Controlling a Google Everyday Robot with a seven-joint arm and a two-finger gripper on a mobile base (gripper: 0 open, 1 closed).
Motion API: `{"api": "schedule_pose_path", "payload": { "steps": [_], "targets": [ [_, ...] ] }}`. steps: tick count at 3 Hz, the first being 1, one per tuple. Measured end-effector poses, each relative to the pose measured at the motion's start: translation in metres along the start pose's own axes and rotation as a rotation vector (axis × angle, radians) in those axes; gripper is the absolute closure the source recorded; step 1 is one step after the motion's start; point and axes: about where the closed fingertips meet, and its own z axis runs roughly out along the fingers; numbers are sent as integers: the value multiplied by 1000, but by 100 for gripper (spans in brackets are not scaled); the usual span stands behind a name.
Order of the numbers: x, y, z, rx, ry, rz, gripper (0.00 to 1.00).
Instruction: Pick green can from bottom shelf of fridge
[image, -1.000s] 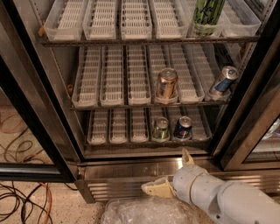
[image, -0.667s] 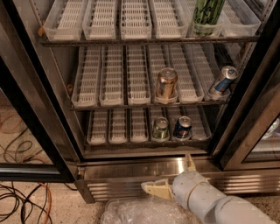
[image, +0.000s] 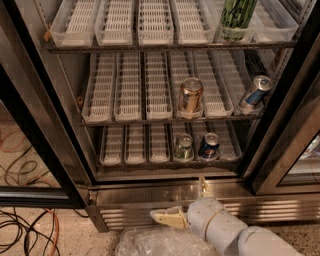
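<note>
The green can (image: 183, 147) stands upright on the bottom shelf (image: 135, 146) of the fridge (image: 127, 212), in a white lane tray right of centre, with its silver top showing. A blue can (image: 208, 145) stands just to its right. My gripper (image: 185, 201) is open and empty. It hangs low in front of the fridge's louvred steel base, below the green can and well apart from it. One cream finger (image: 167, 217) points left and the other (image: 204, 185) points up.
On the middle rack are a bronze can (image: 190, 95) and a tilted blue can (image: 255, 92). A tall green-and-black can (image: 236, 17) stands on the upper rack. Black-framed doors stand at left (image: 35, 135) and right (image: 287, 140). Crumpled clear plastic (image: 155, 242) and cables (image: 25, 230) lie on the floor.
My gripper and forearm have shifted slightly to the left in front of the fridge base. The cans have not moved.
</note>
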Motion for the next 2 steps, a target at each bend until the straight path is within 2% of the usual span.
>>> {"api": "schedule_pose_path", "payload": {
  "steps": [1, 2],
  "targets": [
    [0, 0, 0, 0, 0, 0, 0],
    [1, 1, 7, 16, -47, 18, 0]
  ]
}}
